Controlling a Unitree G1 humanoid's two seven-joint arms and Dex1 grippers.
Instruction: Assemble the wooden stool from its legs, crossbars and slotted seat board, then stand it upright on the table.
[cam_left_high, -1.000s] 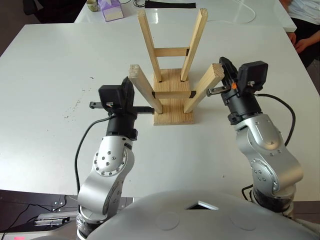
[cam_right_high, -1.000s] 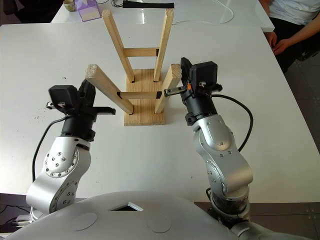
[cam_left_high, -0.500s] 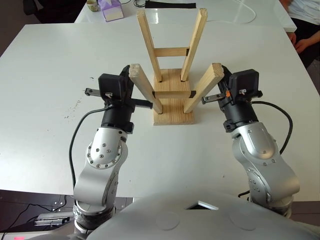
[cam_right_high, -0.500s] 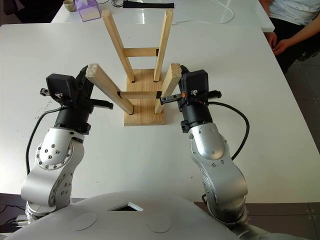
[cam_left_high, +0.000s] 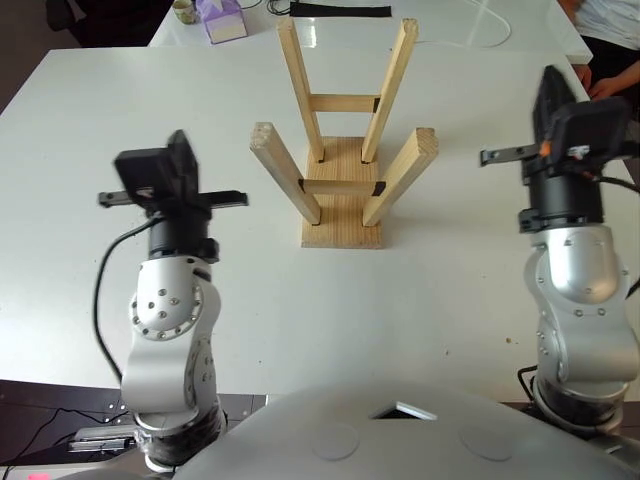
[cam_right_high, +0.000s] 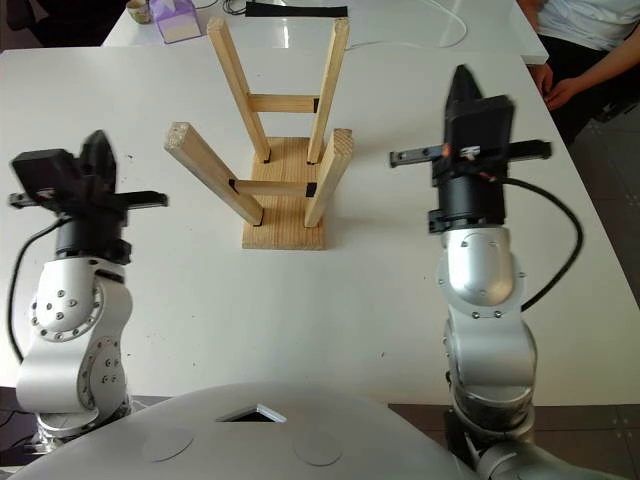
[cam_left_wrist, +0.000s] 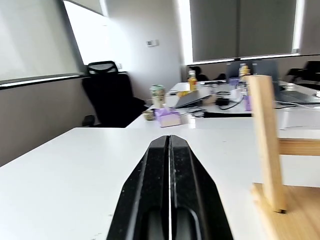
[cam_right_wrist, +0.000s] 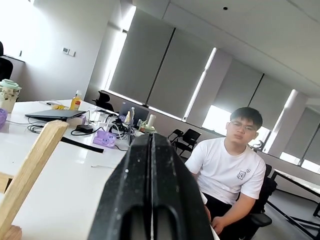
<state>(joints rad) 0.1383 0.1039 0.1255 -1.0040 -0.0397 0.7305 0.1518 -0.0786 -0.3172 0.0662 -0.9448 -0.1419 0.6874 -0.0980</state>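
Left eye view: looks down on the stool (cam_left_high: 342, 170) standing upside down on the table (cam_left_high: 100, 120), seat board (cam_left_high: 342, 232) flat on the surface, four legs (cam_left_high: 287, 178) pointing up and splaying outward, crossbars (cam_left_high: 343, 103) bridging them in pairs. Finds the left gripper (cam_left_high: 178, 148) raised well to the left of the stool, tip forward, touching nothing, and the right gripper (cam_left_high: 553, 88) raised well to the right in the same way. Puts the stool between the two arms and forward of both.

Right eye view: repeats that layout. Has the near pair of legs leaning one toward each gripper, long axes running up and outward. Suggests, as a judgement, the left gripper as somewhat the nearer to its side's leg.

Left wrist view: shows fingers (cam_left_wrist: 157, 165) pressed together without a gap, pinching nothing. Catches one of the legs (cam_left_wrist: 265, 140) upright beyond the tip, foot seated in the seat board.

Right wrist view: same again, fingers (cam_right_wrist: 137, 160) pressed flat together, empty, with one of the legs (cam_right_wrist: 30, 165) slanting nearby.

Looks assembled, leaving only the turn upright. Probably calls for spreading both grippers, coming inward and taking hold across a slanted leg rather than along it.
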